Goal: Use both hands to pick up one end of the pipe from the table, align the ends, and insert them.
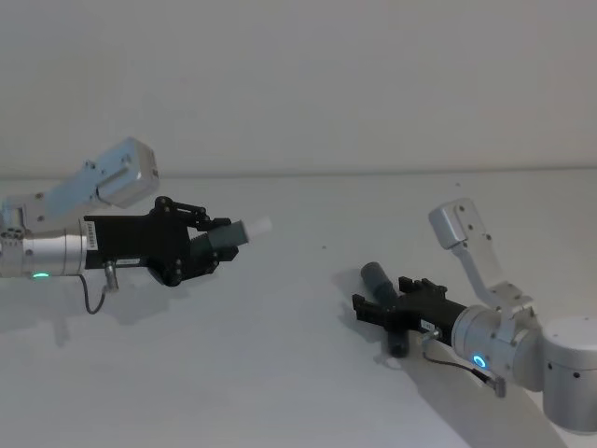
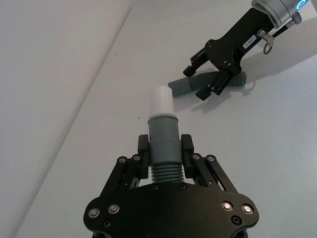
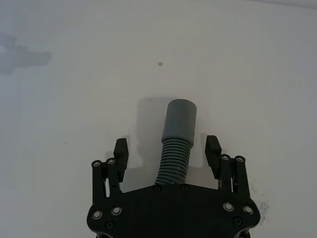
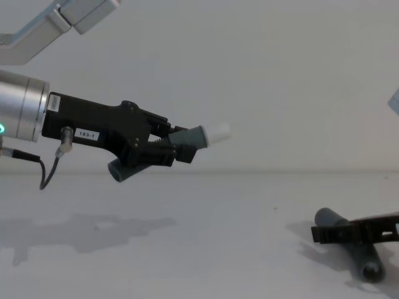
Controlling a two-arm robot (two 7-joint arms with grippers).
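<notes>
The left gripper (image 1: 219, 238) is held well above the table (image 1: 280, 373), clenched on the smooth end part of the tipped piece (image 2: 162, 139). The white tip (image 2: 161, 101) is left free beyond the fingers and is pointed toward the robot's right. This is judged to keep the inserting end clear and already aimed at its partner.

The right gripper (image 3: 167, 145) is set low over the table on the right, its jaws spread. The second piece (image 3: 179, 124) lies flat on the table between them. In the right wrist view a gap is seen at each finger, so nothing is gripped yet. The ribbed part is straddled and the smooth end (image 3: 181, 111) juts forward past the fingertips, which would leave that end open for mating once a grip is taken. The two pieces are well apart, one in the air and one on the table, so lifting and aligning are judged to remain.

The table is a plain matte white surface carrying soft shadows of both arms. A small dark speck (image 3: 159, 64) is marked on it beyond the second piece. Behind it a bare pale wall (image 1: 326, 84) is seen.
</notes>
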